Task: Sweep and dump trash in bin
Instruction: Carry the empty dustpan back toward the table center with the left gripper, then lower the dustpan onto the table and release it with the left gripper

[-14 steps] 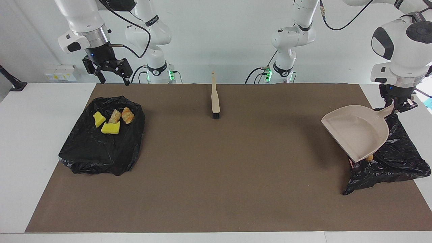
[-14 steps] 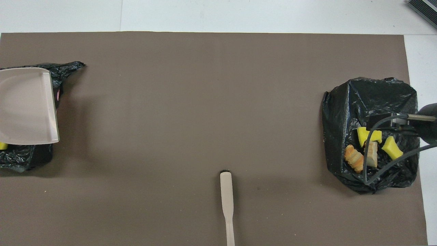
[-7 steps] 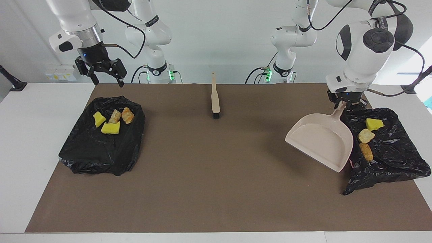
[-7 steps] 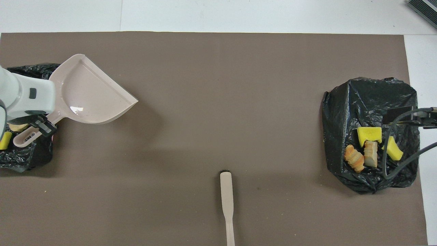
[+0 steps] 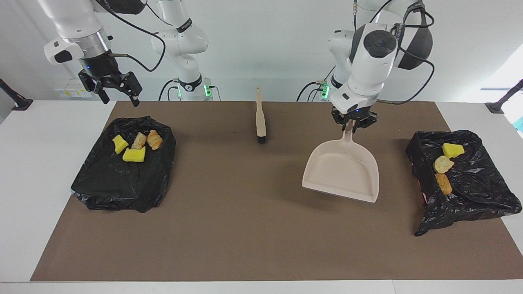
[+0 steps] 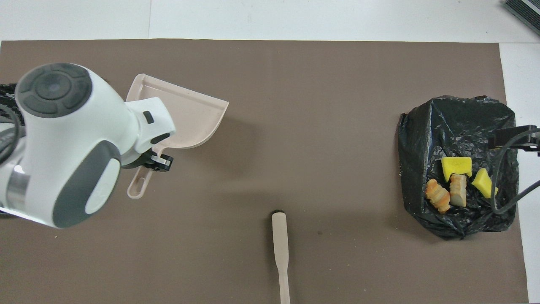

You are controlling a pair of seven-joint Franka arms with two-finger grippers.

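We see the left tool (image 5: 354,123) clamped on the handle of the beige dustpan (image 5: 341,170), which it carries empty above the brown mat (image 5: 245,228), between the brush (image 5: 260,121) and the black bag (image 5: 470,183) at the left arm's end of the bench. The right tool (image 5: 116,89) hangs with its fingers apart above the edge of the other black bag (image 5: 122,171), and this arm waits.

The trash lies on the two bags. Taking the brush as landmark, three scraps (image 5: 443,165) are toward the left arm's end, and four scraps (image 5: 137,146) are toward the right arm's end. All are farther from the robots than the brush head.

What could go wrong, in our judgement:
- The grip is only on a thin handle, so the pan could turn in the tool if its lip touches the mat hard.
- The bags are soft and low; a scrap could roll off if a bag is pushed.
- A low path past the brush could knock it away.
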